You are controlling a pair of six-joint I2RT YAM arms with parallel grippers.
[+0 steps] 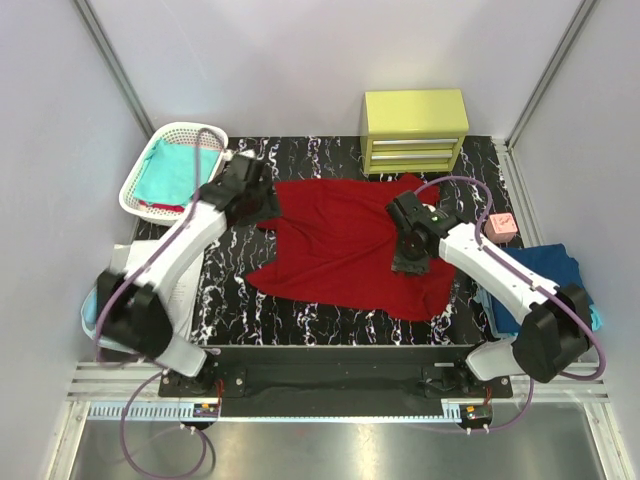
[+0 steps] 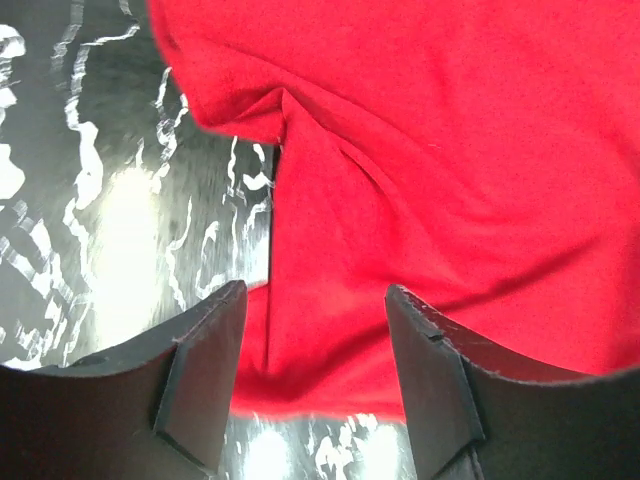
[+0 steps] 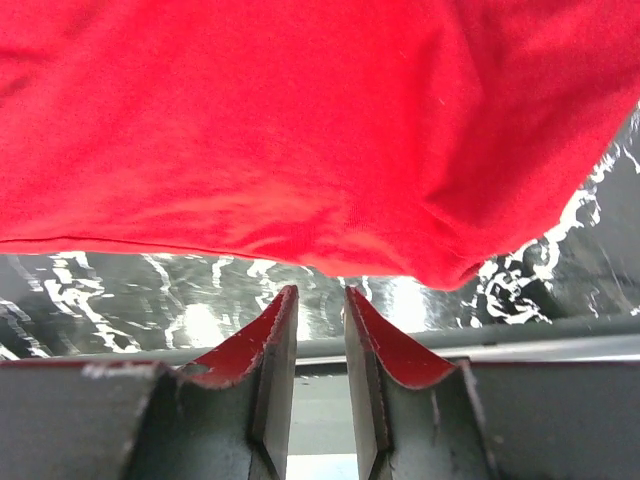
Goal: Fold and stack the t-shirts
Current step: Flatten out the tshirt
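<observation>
Dark red soft cloth t-shirt [image 1: 350,250] spread on black marbled desk [image 1: 230,290]: limp, light, probably best pinched at hem corners. Left gripper [image 2: 315,290] wide, empty, over its edge; right gripper [image 3: 320,292] narrow, empty.

Pale grey walls [image 1: 300,60]; black marbled table [image 1: 225,310]; yellow drawer unit [image 1: 415,130].

Dark red t-shirt [image 1: 350,250] on a black table top [image 1: 240,300] veined with white marbling. Teal t-shirt [image 1: 185,160] in a white lattice basket [image 1: 135,190]. Elsewhere: a pale yellow drawer unit [image 1: 415,130], a pink block [image 1: 502,227], a navy t-shirt [image 1: 545,262].
</observation>
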